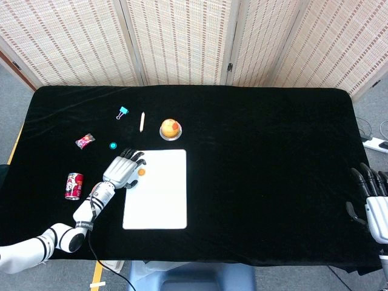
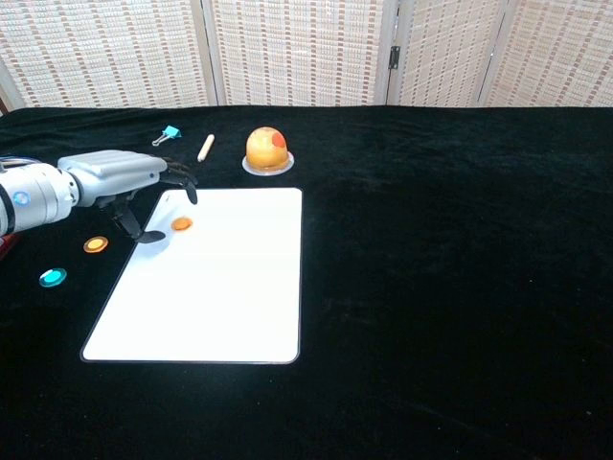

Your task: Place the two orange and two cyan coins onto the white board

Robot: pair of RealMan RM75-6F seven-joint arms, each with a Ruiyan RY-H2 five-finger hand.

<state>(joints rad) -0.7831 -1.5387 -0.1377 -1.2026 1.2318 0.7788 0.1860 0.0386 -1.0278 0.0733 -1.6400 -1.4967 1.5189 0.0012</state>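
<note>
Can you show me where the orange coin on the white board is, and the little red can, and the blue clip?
orange coin on the board (image 2: 182, 223), chest view, middle of its top face.
red can (image 1: 73, 185), head view, middle of its side.
blue binder clip (image 1: 123, 112), head view, its blue body.
</note>
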